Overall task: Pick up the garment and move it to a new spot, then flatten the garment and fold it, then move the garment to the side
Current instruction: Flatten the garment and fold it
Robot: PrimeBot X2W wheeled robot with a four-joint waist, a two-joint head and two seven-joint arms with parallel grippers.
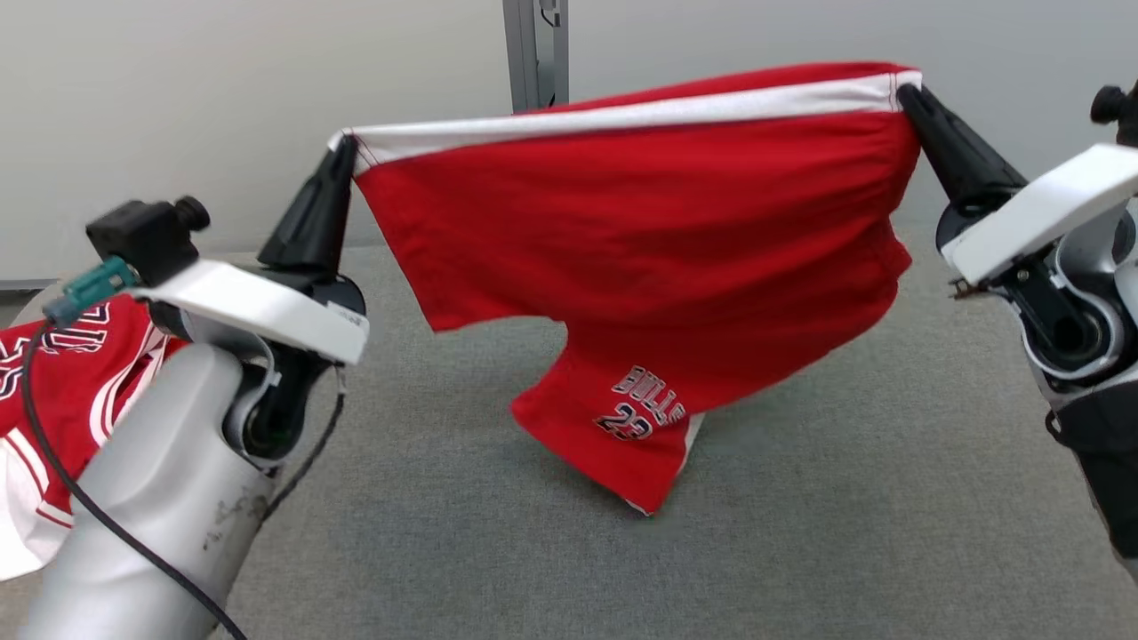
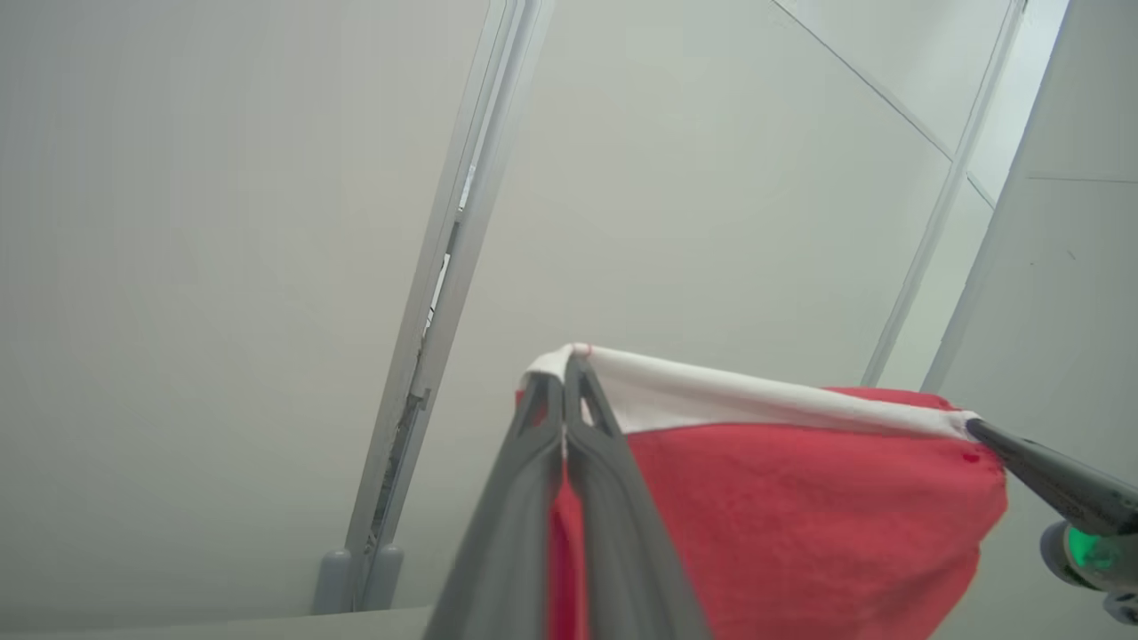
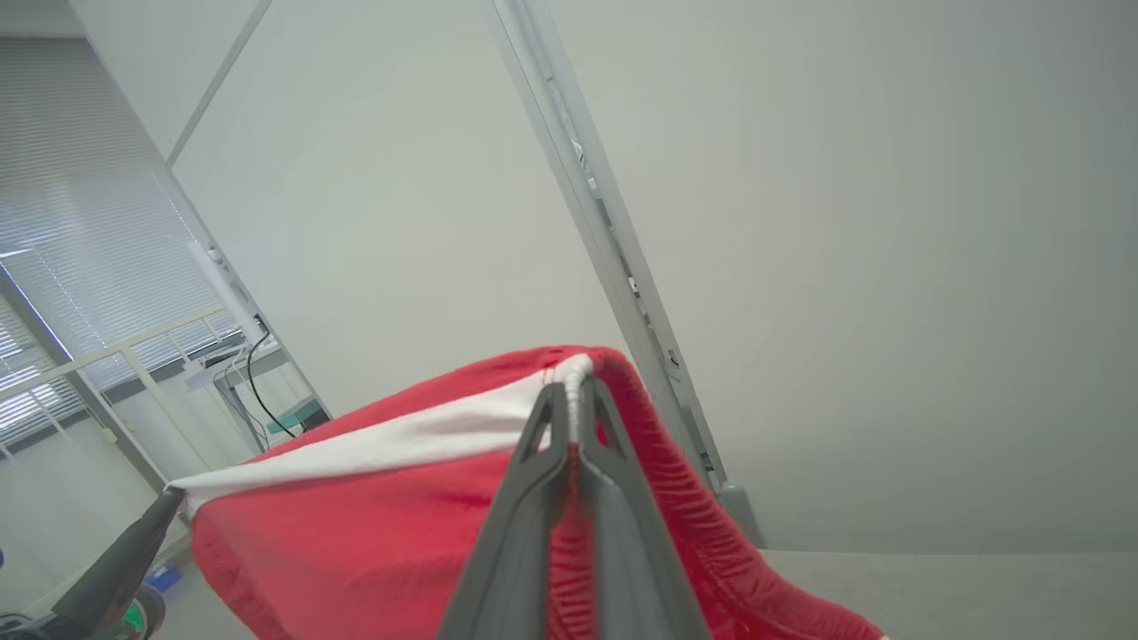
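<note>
A pair of red shorts (image 1: pixel 640 231) with a white band along the top edge and a "BULLS 23" print hangs stretched in the air above the grey table (image 1: pixel 800 498). My left gripper (image 1: pixel 342 147) is shut on the band's left corner, and my right gripper (image 1: pixel 907 93) is shut on its right corner. One leg of the shorts droops down and its tip touches the table. In the left wrist view my left gripper (image 2: pixel 564 369) pinches the shorts (image 2: pixel 800 524). The right wrist view shows my right gripper (image 3: pixel 573 391) clamped on the shorts (image 3: pixel 373 524).
A second red and white jersey (image 1: pixel 62 382) lies at the table's left edge, partly behind my left forearm. A pale wall with a metal post (image 1: pixel 533 49) stands behind the table.
</note>
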